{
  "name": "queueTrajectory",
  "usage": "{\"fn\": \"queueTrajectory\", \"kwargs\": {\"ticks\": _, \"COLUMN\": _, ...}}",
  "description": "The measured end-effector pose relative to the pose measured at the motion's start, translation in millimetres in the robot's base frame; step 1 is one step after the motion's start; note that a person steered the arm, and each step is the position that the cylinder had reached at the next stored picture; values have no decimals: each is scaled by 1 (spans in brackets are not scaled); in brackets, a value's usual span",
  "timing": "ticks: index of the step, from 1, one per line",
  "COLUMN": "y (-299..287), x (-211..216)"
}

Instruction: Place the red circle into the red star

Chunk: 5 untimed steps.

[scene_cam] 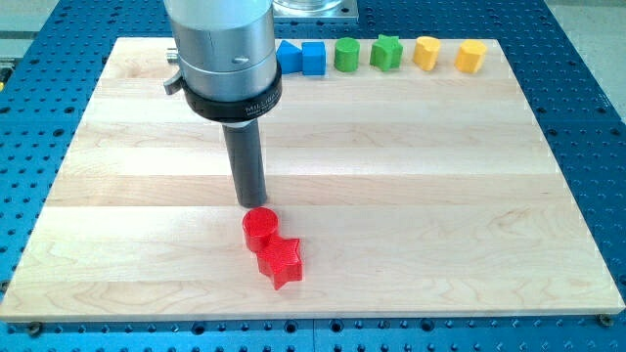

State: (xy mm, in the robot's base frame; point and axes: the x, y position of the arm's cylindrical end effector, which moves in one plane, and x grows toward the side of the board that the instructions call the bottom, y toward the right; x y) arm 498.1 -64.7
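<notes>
Nearest the view's bottom, red star (281, 261) is seen lying flat on the wooden surface (440, 196), a little left of centre. Red circle (260, 227) is set touching the star's upper-left side, toward the view's top. My tip (252, 203) is noted just above the circle, at or very near its far edge; contact cannot be confirmed. No jaws are fitted; the arm ends in a plain dark rod under a silver housing. Along the top edge a row is recorded, left to right: blue block (290, 57) partly hidden by the housing, blue cube (313, 59), green cylinder (346, 55), green star (386, 53), yellow heart-like block (426, 52), yellow hexagon (470, 57).
</notes>
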Motion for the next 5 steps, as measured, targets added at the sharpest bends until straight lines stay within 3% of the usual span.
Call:
{"fn": "queueTrajectory", "kwargs": {"ticks": 3, "y": 24, "x": 26}}
{"fn": "queueTrajectory", "kwargs": {"ticks": 5, "y": 19, "x": 13}}
